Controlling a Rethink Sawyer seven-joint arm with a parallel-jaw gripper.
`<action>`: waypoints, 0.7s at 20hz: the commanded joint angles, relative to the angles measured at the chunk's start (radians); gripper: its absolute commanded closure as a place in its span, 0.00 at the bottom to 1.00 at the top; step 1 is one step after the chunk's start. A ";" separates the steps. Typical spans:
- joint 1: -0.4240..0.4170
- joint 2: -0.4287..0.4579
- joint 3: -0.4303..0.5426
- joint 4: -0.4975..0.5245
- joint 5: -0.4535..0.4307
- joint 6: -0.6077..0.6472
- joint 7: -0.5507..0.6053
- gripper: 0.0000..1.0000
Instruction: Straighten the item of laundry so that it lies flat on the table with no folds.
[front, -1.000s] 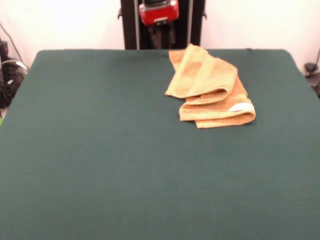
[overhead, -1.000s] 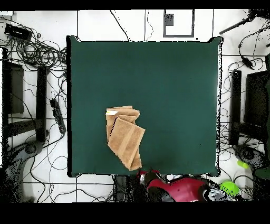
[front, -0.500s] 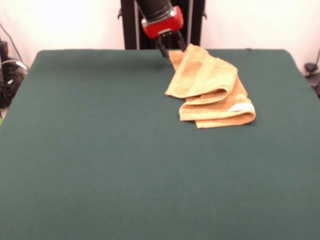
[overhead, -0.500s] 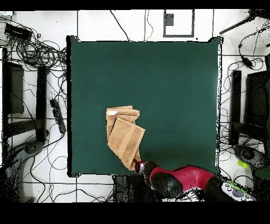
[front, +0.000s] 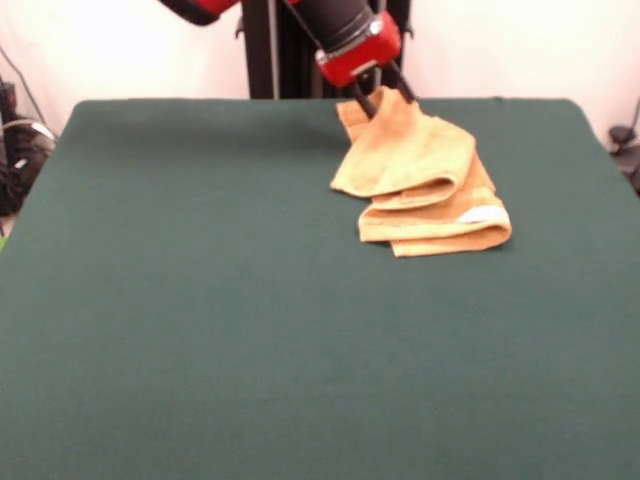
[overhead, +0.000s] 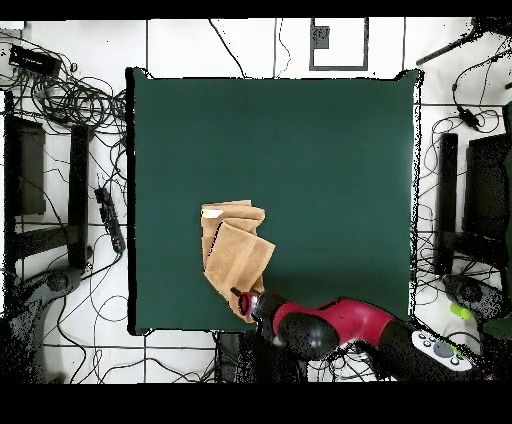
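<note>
The gripper (front: 383, 98) is positioned at the far corner of the towel (front: 425, 180), with its two dark fingers (front: 362, 100) spread apart, one on each side of the raised corner fold. Whether the fingers touch the cloth cannot be determined. The towel extends from the gripper toward the middle of the table (front: 200, 300), folded over itself in several layers, with a small white label (front: 484, 214) at the end farthest from the gripper. In the overhead view, the gripper (overhead: 243, 301) sits over the towel (overhead: 236, 258) corner nearest the table (overhead: 330, 170) edge.
</note>
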 joint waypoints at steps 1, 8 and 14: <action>-0.060 0.190 0.244 -0.168 0.066 0.231 -0.263 0.00; -0.140 0.322 0.312 -0.262 0.074 0.397 -0.440 0.00; -0.155 0.323 0.341 -0.283 0.059 0.454 -0.458 0.00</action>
